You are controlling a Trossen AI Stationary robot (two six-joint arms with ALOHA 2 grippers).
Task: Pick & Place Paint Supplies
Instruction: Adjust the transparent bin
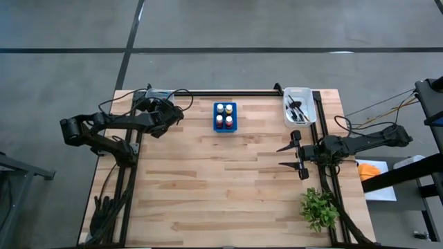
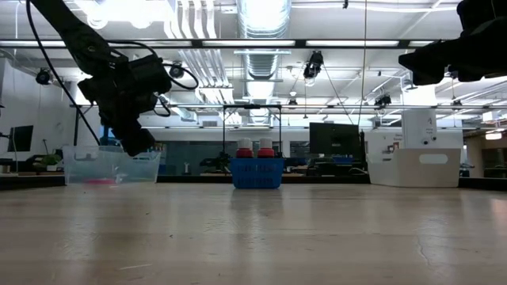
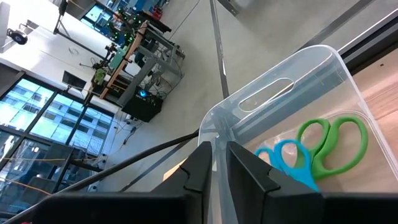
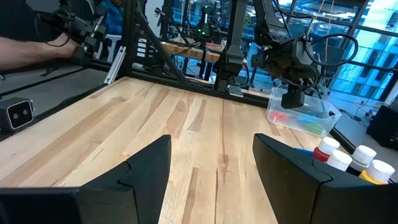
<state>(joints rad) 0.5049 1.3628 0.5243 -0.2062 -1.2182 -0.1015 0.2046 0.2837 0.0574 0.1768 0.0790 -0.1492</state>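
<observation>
High view puts the blue bottle holder at the far middle of the table, carrying four paint bottles whose paints show yellow, orange and red. To the holder's left, at the table's far left corner, the left gripper hangs over a clear bin that its arm almost wholly hides from above. In the left wrist view, that bin holds green-handled scissors and blue-handled scissors, the blue pair partly cut off behind the dark fingers; the fingers stand only a narrow slit apart with nothing between them. From the low view something pink lies in the bin's bottom, too blurred to name.

To the holder's right, a white tray at the far right corner holds dark brushes, tangled so that their number cannot be told. Nearer than the tray, the right gripper waits above the table's right side, fingers spread wide and empty. A leafy plant stands at the near right corner.
</observation>
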